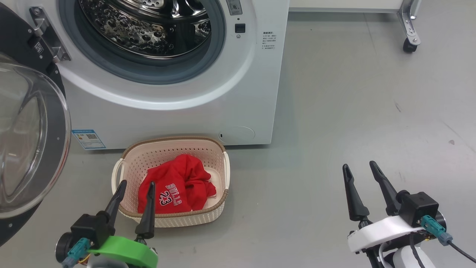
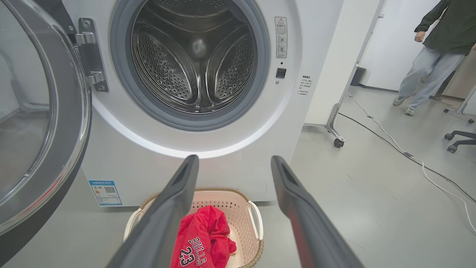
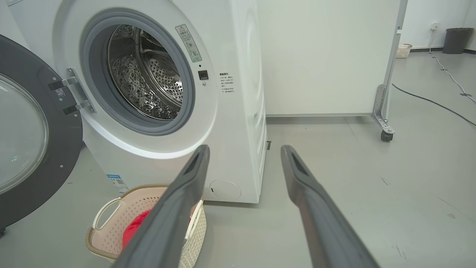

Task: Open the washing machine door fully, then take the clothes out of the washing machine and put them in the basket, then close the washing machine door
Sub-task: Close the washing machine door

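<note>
Jaws of the left gripper and the right gripper stand wide apart, holding nothing. Left gripper hovers low in front of the washing machine; right gripper is off beyond the machine's right front corner. The washing machine door is swung open on the machine's hinge side, baring the steel drum. The basket sits on the floor just before the machine's base, with the red "BULLS 23" clothes heaped inside.
</note>
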Available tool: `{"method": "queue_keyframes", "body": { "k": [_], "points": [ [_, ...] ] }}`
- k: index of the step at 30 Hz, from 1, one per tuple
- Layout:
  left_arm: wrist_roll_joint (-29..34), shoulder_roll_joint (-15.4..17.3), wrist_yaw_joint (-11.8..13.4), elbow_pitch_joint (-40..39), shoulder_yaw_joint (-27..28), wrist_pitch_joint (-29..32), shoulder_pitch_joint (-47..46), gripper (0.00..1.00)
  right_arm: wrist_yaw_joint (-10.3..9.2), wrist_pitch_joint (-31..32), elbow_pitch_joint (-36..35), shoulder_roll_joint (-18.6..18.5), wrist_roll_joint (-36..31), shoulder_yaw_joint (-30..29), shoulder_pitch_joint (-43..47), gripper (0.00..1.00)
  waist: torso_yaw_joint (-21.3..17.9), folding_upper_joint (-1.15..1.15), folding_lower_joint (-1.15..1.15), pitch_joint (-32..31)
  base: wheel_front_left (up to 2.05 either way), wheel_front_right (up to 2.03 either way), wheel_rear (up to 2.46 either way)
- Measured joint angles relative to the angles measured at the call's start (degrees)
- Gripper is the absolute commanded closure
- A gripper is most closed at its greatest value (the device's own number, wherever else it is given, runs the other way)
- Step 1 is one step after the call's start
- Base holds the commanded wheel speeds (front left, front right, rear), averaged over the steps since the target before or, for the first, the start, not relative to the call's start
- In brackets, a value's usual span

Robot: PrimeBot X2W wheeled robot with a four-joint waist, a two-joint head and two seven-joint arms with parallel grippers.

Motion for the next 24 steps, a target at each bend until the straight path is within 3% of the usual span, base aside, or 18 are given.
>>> {"method": "queue_keyframes", "body": {
  "k": [11,24],
  "points": [
    [0.1,-0.03,0.0,0.29,-1.51,0.0,-0.05,0.0,0.0,0.0,-0.32,-0.01,0.0,-0.66,0.02,0.0,1.89,0.0,0.0,0.31,0.0,0.0,0.0],
    [0.1,-0.03,0.03,1.2,-1.87,0.0,-0.07,0.0,0.0,0.0,-0.45,0.0,0.0,0.37,0.07,0.0,8.66,0.0,0.0,0.62,0.0,0.0,0.0]
  ]
}}
